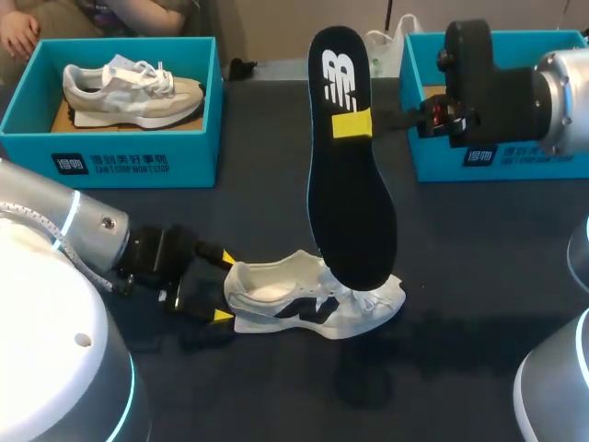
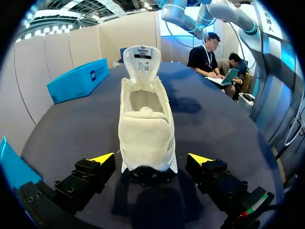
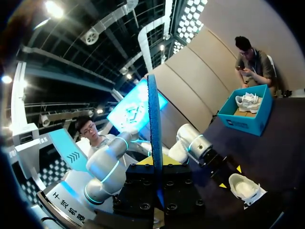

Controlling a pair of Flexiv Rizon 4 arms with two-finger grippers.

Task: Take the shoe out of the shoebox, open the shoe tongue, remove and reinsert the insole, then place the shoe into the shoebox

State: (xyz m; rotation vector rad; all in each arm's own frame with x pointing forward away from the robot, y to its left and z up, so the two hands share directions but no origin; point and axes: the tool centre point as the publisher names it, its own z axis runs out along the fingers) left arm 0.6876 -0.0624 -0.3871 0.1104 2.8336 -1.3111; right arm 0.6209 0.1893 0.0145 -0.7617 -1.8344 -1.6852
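A white shoe (image 1: 313, 304) lies on the dark table, its tongue (image 2: 141, 59) standing up. My left gripper (image 1: 224, 286) is open at the heel, and its yellow fingertips (image 2: 102, 158) stand on either side of the heel (image 2: 145, 143) without touching it. My right gripper (image 1: 352, 124) is shut on the black insole (image 1: 350, 184) and holds it upright, its lower end in the air well above the shoe. In the right wrist view the insole (image 3: 154, 124) is seen edge-on, rising from that gripper (image 3: 156, 164), with the shoe (image 3: 244, 187) far below.
A teal shoebox (image 1: 110, 152) at the back left holds a second pale shoe (image 1: 129, 87). Another teal shoebox (image 1: 502, 161) at the back right is partly hidden behind my right arm (image 1: 515, 83). A white bag (image 1: 382, 46) lies at the table's far edge.
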